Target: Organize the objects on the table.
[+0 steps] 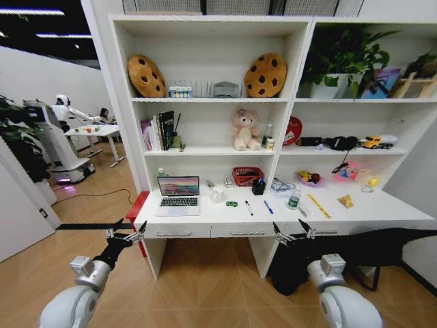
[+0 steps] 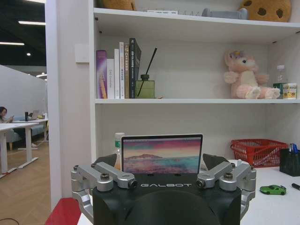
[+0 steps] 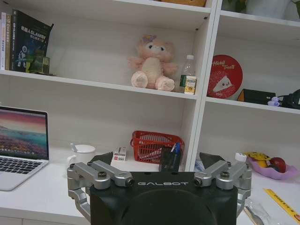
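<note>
I hold my left gripper point(image 1: 125, 236) and right gripper point(image 1: 293, 234) spread wide and empty (nothing grasped yet) short of the long white desk point(image 1: 382, 208), where the thin silver laptop point(image 1: 178, 195) sits at eleven o'clock, so reaching in comes next.

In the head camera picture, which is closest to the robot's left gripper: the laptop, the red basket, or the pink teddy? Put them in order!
From the left gripper, held low before the desk's left end:
1. Laptop, open on the desk's left part, just beyond the gripper.
2. Red basket, farther right, at the back of the desk.
3. Pink teddy, up on the shelf above.
</note>
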Controlling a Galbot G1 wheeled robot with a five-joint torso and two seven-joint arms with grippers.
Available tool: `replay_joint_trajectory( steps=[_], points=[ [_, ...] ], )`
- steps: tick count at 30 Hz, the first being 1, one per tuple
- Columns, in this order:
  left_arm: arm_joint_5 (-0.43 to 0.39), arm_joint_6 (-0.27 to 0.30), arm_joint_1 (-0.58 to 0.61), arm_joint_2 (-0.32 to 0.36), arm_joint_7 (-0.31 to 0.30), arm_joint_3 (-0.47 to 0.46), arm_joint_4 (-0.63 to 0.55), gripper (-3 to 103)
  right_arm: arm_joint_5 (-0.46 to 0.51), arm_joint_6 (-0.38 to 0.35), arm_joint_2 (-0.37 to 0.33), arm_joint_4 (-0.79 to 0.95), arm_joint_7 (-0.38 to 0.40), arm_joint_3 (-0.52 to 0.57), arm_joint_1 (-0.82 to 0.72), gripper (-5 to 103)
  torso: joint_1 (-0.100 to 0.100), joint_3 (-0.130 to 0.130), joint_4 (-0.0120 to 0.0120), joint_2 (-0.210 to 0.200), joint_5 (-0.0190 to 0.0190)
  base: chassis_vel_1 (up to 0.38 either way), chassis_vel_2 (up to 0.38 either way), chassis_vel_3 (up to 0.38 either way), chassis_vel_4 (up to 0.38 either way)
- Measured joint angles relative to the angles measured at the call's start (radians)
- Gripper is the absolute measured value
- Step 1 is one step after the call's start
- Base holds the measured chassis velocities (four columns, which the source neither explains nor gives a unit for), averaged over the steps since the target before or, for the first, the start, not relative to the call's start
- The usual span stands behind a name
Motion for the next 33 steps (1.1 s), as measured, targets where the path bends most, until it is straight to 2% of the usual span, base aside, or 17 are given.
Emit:
replay_joint_trajectory(
  steps=[33],
  points=[
    [0.01, -0.005, 0.019, -0.022, 0.012, -0.006, -0.019, 100, 0.004, 0.0, -0.007, 0.004, -0.001, -0.003, -0.002, 100, 0.0, 0.0, 0.0, 0.0, 0.0, -0.095, 0.093, 0.091, -0.095]
  ],
)
